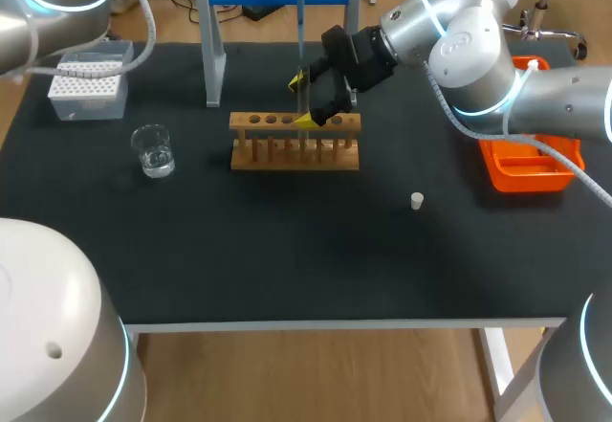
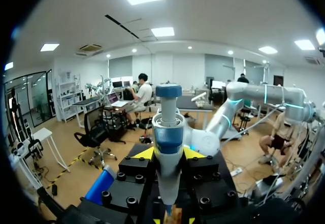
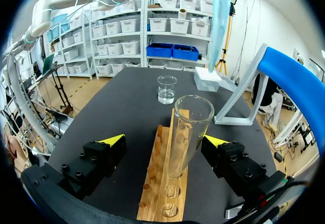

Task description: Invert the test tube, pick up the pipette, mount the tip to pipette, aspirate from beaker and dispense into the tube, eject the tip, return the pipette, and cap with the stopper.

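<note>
A clear test tube [image 3: 185,132] stands upright, mouth up, in the wooden rack [image 1: 295,142] [image 3: 161,188]. My right gripper [image 1: 301,100] [image 3: 163,141] is open, one finger on each side of the tube with a gap at both. My left gripper [image 2: 168,155] is shut on the white and blue pipette [image 2: 168,132]. In the head view only the pipette's lower shaft and its pale tip [image 1: 300,30] show, hanging just above the tube and rack. That tip [image 3: 220,21] hangs ahead of the tube in the right wrist view. The small white stopper [image 1: 417,201] lies right of the rack.
A glass beaker [image 1: 153,150] [image 3: 167,89] with some liquid stands left of the rack. The tip box [image 1: 88,83] [image 3: 208,79] sits at the back left. The blue pipette stand [image 1: 218,20] [image 3: 297,76] rises behind the rack. An orange tray [image 1: 528,168] lies at the right.
</note>
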Tool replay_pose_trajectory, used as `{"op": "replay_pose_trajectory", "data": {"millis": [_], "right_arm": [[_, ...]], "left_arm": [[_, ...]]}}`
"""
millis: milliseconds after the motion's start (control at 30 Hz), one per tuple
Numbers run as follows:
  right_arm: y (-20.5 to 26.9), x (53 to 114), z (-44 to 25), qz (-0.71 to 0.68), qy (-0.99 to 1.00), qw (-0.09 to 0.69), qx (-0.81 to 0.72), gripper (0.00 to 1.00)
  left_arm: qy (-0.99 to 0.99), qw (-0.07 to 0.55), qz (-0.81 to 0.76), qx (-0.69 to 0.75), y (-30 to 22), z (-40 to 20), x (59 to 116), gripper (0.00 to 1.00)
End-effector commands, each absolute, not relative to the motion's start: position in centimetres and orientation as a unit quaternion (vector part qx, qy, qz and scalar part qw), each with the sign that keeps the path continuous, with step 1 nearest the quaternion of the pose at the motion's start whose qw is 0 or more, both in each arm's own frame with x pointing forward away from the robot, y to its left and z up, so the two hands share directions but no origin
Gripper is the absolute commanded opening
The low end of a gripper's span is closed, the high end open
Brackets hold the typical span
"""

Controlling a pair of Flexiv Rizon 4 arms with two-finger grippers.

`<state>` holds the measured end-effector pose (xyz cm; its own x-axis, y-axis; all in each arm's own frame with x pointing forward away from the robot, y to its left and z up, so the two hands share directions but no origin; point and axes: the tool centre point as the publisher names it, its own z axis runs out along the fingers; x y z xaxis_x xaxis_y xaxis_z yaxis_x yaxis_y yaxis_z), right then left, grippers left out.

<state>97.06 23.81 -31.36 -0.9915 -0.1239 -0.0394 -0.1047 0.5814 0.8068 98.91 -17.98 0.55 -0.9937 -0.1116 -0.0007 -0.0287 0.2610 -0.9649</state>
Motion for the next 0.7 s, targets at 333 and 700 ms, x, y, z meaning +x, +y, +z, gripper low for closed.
{"op": "replay_pose_trajectory", "data": {"millis": [333,700], "right_arm": [[23.7,97.1,-31.2,-0.452,-0.89,0.012,0.065,1.0],[23.7,97.1,-31.2,-0.452,-0.89,0.012,0.065,1.0]], "left_arm": [[0.794,0.032,-0.605,-0.051,-18.1,-0.7,99.4,0.0],[0.792,0.027,-0.608,-0.055,-18.3,-1.5,99.7,0.0]]}}
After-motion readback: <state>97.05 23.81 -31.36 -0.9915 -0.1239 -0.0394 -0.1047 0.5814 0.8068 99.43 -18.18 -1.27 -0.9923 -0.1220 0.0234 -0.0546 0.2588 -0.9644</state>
